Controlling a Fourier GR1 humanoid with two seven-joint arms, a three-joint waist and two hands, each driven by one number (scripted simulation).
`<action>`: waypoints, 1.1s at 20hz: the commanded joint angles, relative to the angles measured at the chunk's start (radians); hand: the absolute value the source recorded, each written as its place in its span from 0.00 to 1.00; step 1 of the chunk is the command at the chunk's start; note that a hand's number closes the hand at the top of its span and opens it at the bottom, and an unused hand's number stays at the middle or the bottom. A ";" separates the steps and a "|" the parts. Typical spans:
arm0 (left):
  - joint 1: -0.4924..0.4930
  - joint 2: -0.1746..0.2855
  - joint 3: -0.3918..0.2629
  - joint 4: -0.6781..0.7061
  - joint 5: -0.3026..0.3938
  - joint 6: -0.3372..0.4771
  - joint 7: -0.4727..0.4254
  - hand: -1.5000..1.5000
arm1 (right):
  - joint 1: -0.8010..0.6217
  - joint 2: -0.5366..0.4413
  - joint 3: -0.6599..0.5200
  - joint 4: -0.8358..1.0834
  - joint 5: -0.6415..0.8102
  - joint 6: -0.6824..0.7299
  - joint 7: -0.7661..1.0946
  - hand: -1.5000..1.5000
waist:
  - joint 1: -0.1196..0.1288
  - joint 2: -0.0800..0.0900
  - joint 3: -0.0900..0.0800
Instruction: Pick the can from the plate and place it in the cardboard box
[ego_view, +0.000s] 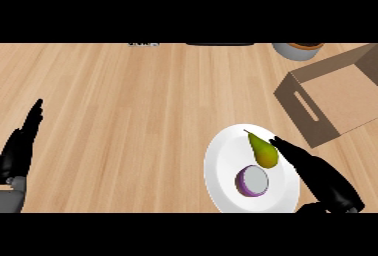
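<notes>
A white plate (221, 165) lies on the wooden counter at the lower right. On it stands a purple can (252, 180) with a silver top, and a green-yellow pear (262, 150) lies just behind the can. My right hand (317, 175) is open, its straight fingers stretched over the plate's right edge, fingertips next to the pear and just right of the can. The cardboard box (332, 95) sits open at the upper right, beyond the plate. My left hand (21, 145) rests open at the left edge, fingers up.
A grey bowl-like vessel (297, 50) sits at the counter's far edge behind the box. Small dark items (218, 44) show along the far edge at centre. Bare wood stretches between the left hand and the plate.
</notes>
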 joint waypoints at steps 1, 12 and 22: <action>0.034 0.013 0.023 -0.081 -0.002 -0.036 0.040 0.50 | -0.067 0.062 0.001 0.014 0.031 0.102 0.102 0.00 | -0.001 -0.002 0.001; 0.058 -0.016 0.108 -0.056 -0.041 -0.090 -0.007 0.50 | 0.003 0.206 -0.024 -0.036 0.156 0.144 0.080 0.00 | -0.007 -0.002 0.001; 0.025 -0.088 0.129 -0.027 -0.121 -0.081 -0.017 0.50 | 0.011 0.309 -0.049 -0.014 0.230 0.194 -0.026 0.00 | -0.007 -0.001 0.001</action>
